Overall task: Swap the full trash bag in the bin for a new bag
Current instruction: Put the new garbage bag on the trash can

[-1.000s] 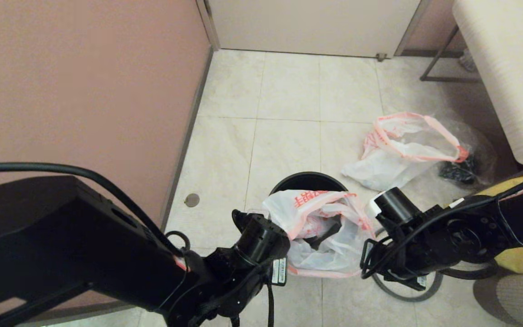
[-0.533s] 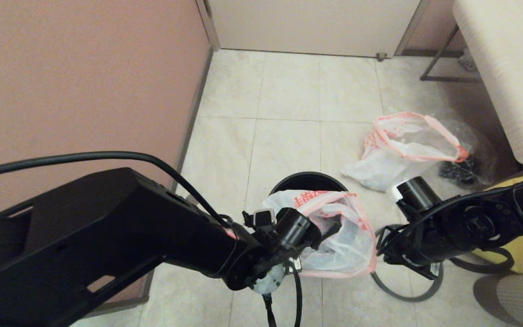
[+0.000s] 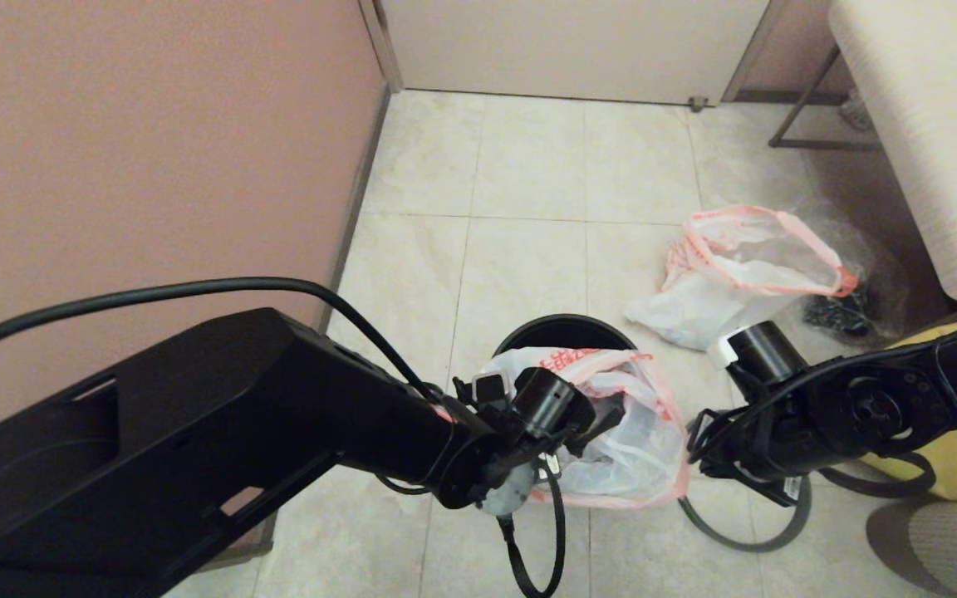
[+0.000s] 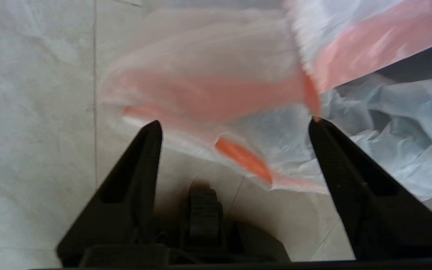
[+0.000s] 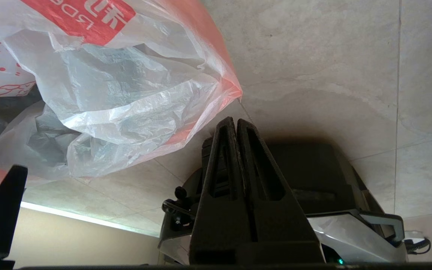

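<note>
My left arm [image 3: 221, 432] is showing as a broad, boxy matte-black shell with slotted cut-outs near its base, and a thick black cable [image 3: 196, 291] is arching over it toward the wrist. A round black camera barrel [image 3: 557, 403] is capping that wrist, with a small grey-white disc and a white label beneath, and another black cable is looping below. My left gripper [image 4: 234, 125] is ending in two tapered black plastic fingers [image 4: 146, 157] with hollowed sides. My right arm [image 3: 877, 407] is wearing black rounded joints, bundled cables and a black cylinder with a white collar [image 3: 757, 349]; my right gripper [image 5: 236, 122] is showing ribbed black fingers.
</note>
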